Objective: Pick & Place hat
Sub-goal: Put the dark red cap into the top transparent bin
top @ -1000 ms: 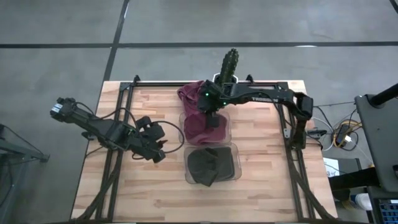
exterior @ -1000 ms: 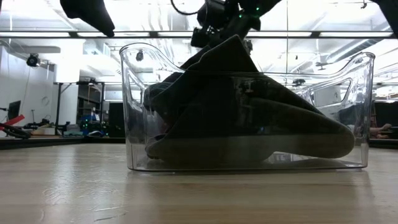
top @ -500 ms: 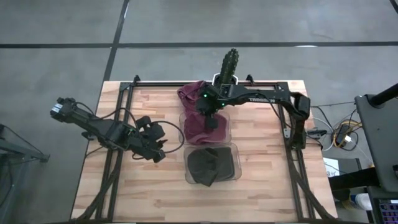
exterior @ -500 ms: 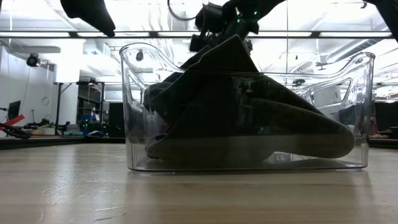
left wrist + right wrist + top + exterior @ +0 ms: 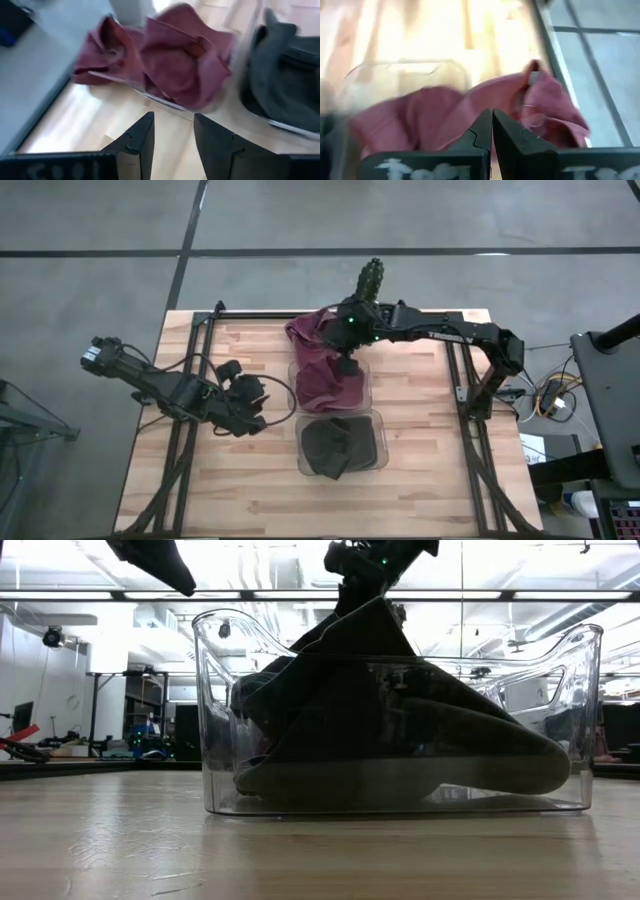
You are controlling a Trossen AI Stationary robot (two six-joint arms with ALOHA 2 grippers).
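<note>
A maroon hat (image 5: pixel 318 370) lies partly in the far clear bin (image 5: pixel 369 385); its far-left part drapes over the bin's rim onto the table. It also shows in the left wrist view (image 5: pixel 185 70) and the right wrist view (image 5: pixel 445 115). A dark grey hat (image 5: pixel 338 445) fills the near clear bin (image 5: pixel 384 442). My right gripper (image 5: pixel 347 366) is shut just above the maroon hat, fingers together (image 5: pixel 492 122). My left gripper (image 5: pixel 258 402) is open and empty (image 5: pixel 173 135), left of the bins.
A green cactus-like thing (image 5: pixel 370 280) stands at the table's far edge behind the bins. A black frame rail (image 5: pixel 300 313) runs along the far edge and down both sides. In the low view the near bin (image 5: pixel 210 710) hides the far one. Bare wood lies near and right.
My right gripper has risen higher above the far bin and gone slightly toward the table's far right. The maroon hat lies as before.
</note>
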